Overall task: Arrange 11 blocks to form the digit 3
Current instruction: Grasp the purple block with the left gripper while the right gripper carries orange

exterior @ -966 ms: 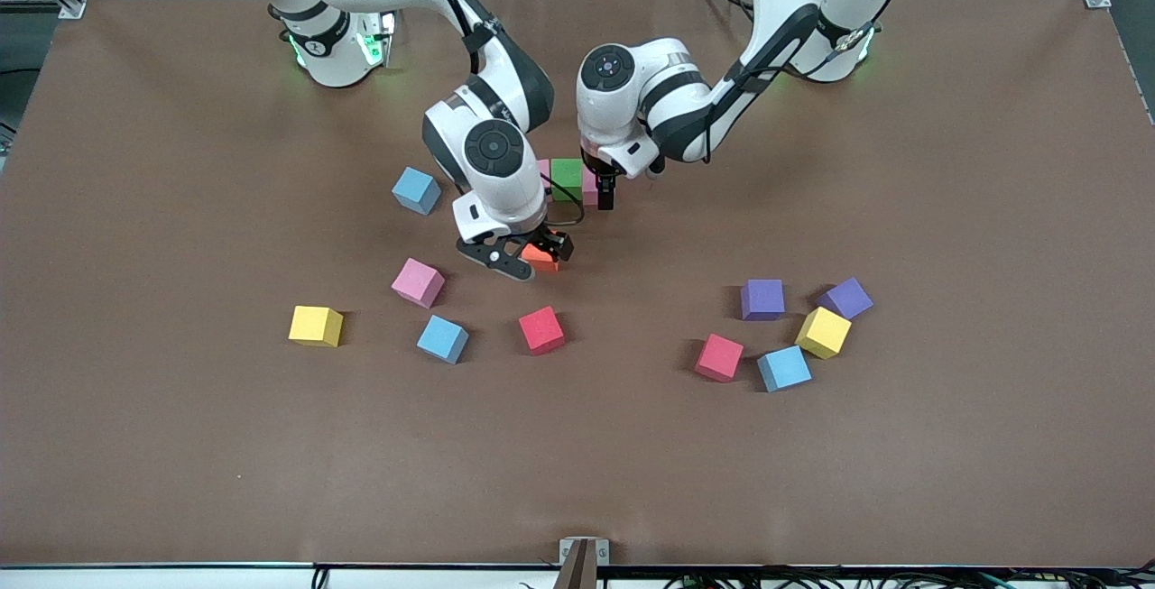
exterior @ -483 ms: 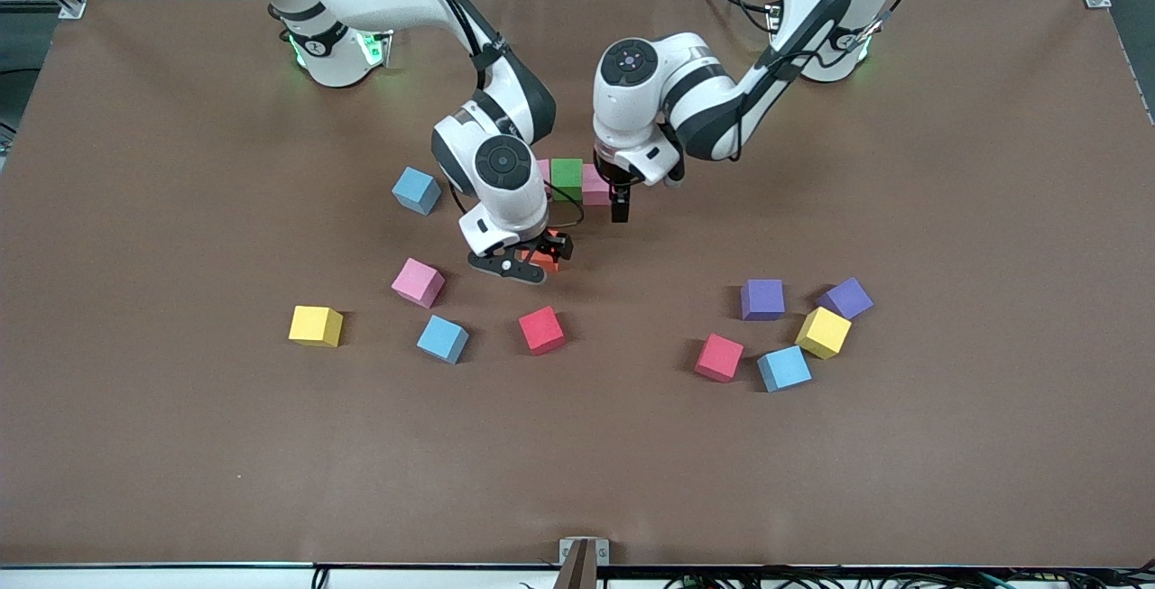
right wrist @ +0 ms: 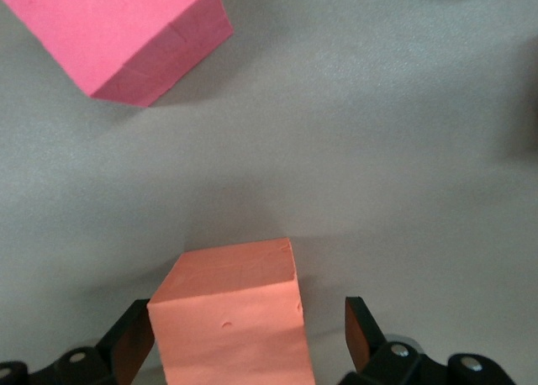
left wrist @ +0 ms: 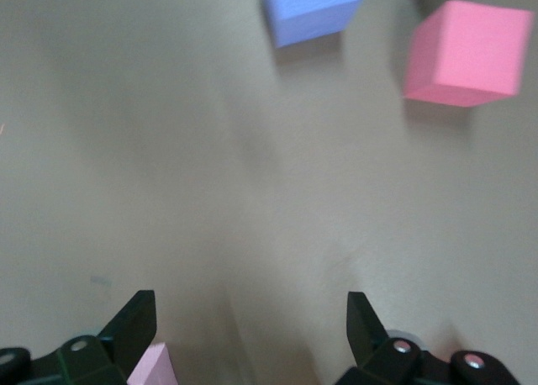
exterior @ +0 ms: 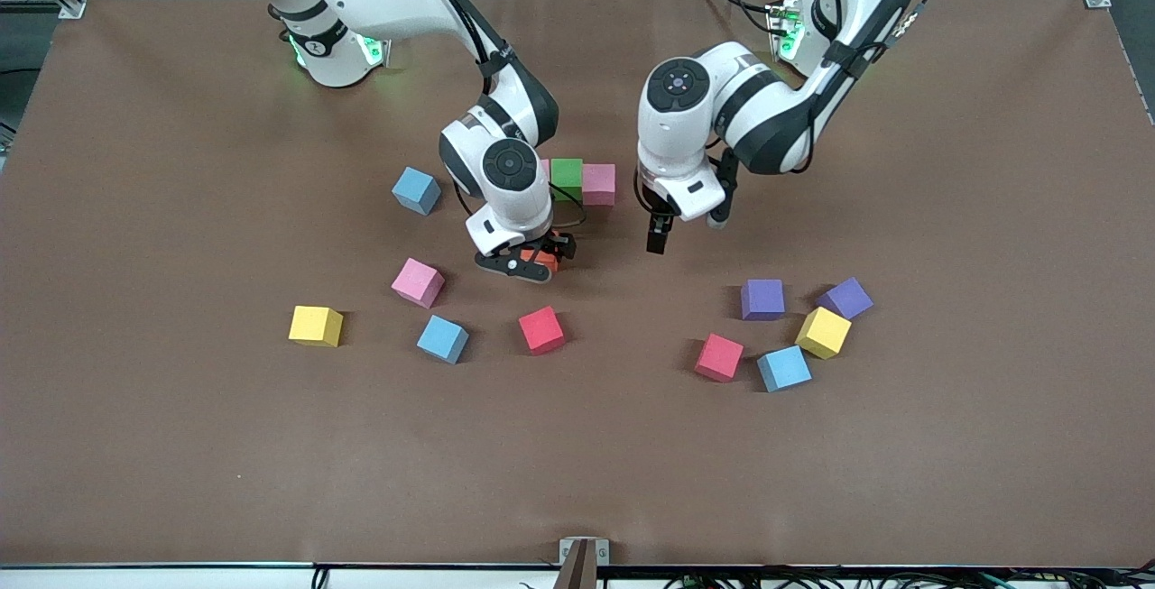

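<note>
Orange block (right wrist: 231,313) sits between your right gripper's (exterior: 540,257) spread fingers (right wrist: 126,341); whether the pads touch it you cannot tell. It rests on the brown table (exterior: 180,445), nearer the front camera than the short row of green block (exterior: 567,176) and pink block (exterior: 598,184). A red block (exterior: 541,329) lies nearer the camera still. Your left gripper (exterior: 658,235) hangs released and empty over bare table beside that row, with a purple block (exterior: 762,299) and another red block (exterior: 719,356) toward the left arm's end.
</note>
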Available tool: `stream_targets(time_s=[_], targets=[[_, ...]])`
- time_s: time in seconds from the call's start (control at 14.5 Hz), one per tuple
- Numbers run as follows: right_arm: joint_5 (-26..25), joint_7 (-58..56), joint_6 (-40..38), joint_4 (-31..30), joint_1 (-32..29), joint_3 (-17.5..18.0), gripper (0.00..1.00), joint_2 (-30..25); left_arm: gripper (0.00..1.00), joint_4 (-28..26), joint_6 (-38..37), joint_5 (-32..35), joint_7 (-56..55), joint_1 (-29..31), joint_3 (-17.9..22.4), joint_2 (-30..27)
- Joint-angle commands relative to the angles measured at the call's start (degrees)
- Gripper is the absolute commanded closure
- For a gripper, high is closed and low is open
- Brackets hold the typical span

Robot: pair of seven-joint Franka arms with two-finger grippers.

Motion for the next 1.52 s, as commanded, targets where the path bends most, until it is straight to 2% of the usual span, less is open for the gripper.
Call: stream_targets(time_s=[0.0, 0.07, 0.21, 0.28, 0.41, 0.48, 0.55, 0.83, 1.1, 1.45], targets=[[-0.1, 1.5, 0.5, -1.0, 1.2, 0.1, 0.00, -0.8, 0.00, 2.9, -2.2, -0.5, 11.1, 2.3, -0.2, 0.0], [-0.1, 1.8, 0.5, -1.1, 1.3, 0.1, 0.01, -0.8, 0.00, 3.1, -2.2, -0.6, 14.8, 3.5, -0.1, 0.0], [-0.2, 1.8, 0.2, -1.1, 1.4, 0.1, 0.21, -0.8, 0.00, 3.1, -2.2, -0.5, 25.2, 7.0, -0.2, 0.0], [-0.2, 1.8, 0.1, -1.2, 1.5, 0.0, 0.35, -0.9, 0.00, 3.1, -2.2, -0.5, 30.5, 8.0, -0.2, 0.1], [-0.2, 1.7, -0.4, -1.3, 1.6, 0.0, 0.76, -1.2, 0.00, 2.8, -2.2, -0.4, 41.2, 10.4, 0.0, 0.2], [-0.2, 1.7, -0.5, -1.5, 1.6, 0.0, 0.89, -1.5, 0.00, 2.9, -2.2, -0.1, 47.1, 12.0, 0.0, 0.8], [-0.2, 1.5, -0.6, -1.6, 1.6, 0.0, 0.95, -1.7, 0.00, 2.9, -2.1, 0.1, 51.7, 13.3, 0.0, 1.4], [-0.4, -7.2, -1.6, -5.3, 1.3, 0.2, 0.95, -5.1, 0.00, 3.6, -1.2, 0.7, 64.2, 16.9, 0.0, 2.9], [-0.4, -7.9, -1.7, -8.9, 2.5, 0.1, 0.97, -9.4, 0.00, 4.8, -1.2, 0.8, 78.1, 18.5, 0.1, 4.5], [-0.4, -8.0, 3.8, -13.6, 3.6, 0.4, 0.98, -10.2, 0.00, 5.4, -0.6, 1.2, 86.1, 19.5, 0.2, 8.6]])
